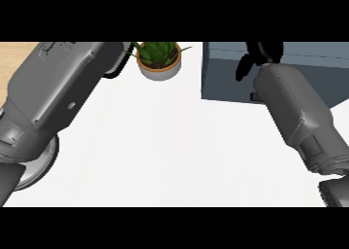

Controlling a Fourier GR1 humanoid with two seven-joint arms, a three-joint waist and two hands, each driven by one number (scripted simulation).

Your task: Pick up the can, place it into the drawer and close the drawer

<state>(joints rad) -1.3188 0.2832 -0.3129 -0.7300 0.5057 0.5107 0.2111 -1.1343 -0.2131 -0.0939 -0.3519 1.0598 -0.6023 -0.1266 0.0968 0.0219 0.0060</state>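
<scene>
Sweeping from the left, the left forearm [51, 92] crosses the pale wooden strip [12, 61] and the white counter [177, 146], and only a thin dark sliver of the left hand [118, 68] peeks past its end beside the potted plant [159, 58], so whether its fingers are open or curled cannot be told. Further right sits the grey-blue drawer unit [227, 73], and the right forearm [299, 116] reaches over it, with the right hand [257, 56] at the far edge of the view, its dark fingers bent downward over the unit's top; whether they hold anything cannot be told. The can is nowhere visible: it may be hidden under that hand or already inside the drawer, so its look cannot be described. Judging by the hand's place, the step in hand is probably depositing the can or shutting the drawer. The next move would call for freeing the hand and pushing the front inward squarely.
</scene>
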